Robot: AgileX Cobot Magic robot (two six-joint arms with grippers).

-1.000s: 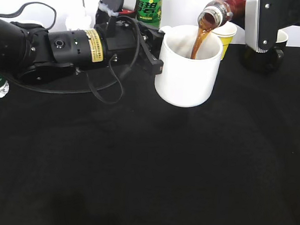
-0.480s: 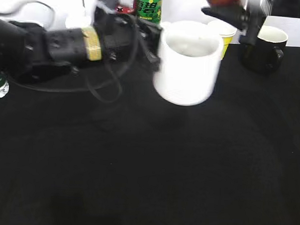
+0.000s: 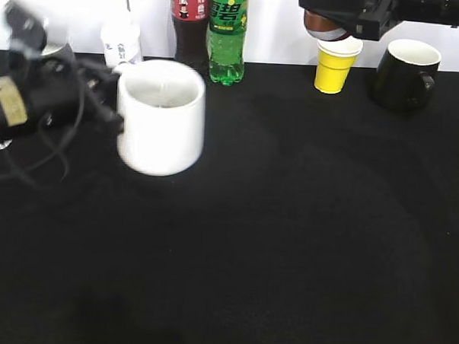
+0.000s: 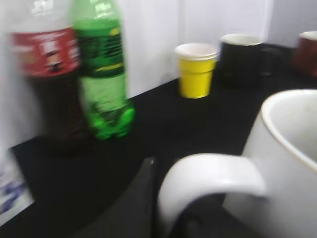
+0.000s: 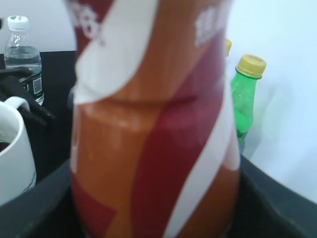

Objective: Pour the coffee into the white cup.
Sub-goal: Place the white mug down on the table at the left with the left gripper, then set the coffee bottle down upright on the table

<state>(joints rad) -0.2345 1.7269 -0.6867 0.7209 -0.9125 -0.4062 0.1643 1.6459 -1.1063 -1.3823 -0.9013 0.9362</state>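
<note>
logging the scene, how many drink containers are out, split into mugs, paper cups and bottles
mugs: 4, white cup, black mug, grey mug and red mug
paper cups: 1, yellow cup
bottles: 5, coffee bottle, cola bottle, green soda bottle, water bottle, white bottle
total: 10

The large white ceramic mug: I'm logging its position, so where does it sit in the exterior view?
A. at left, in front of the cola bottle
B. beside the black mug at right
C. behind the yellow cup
A: the large white ceramic mug sits at left, just in front of the cola bottle.

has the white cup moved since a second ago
Yes. The white cup has gone left: it stood right of the green soda bottle, and now sits left of it, by the left gripper.
</note>
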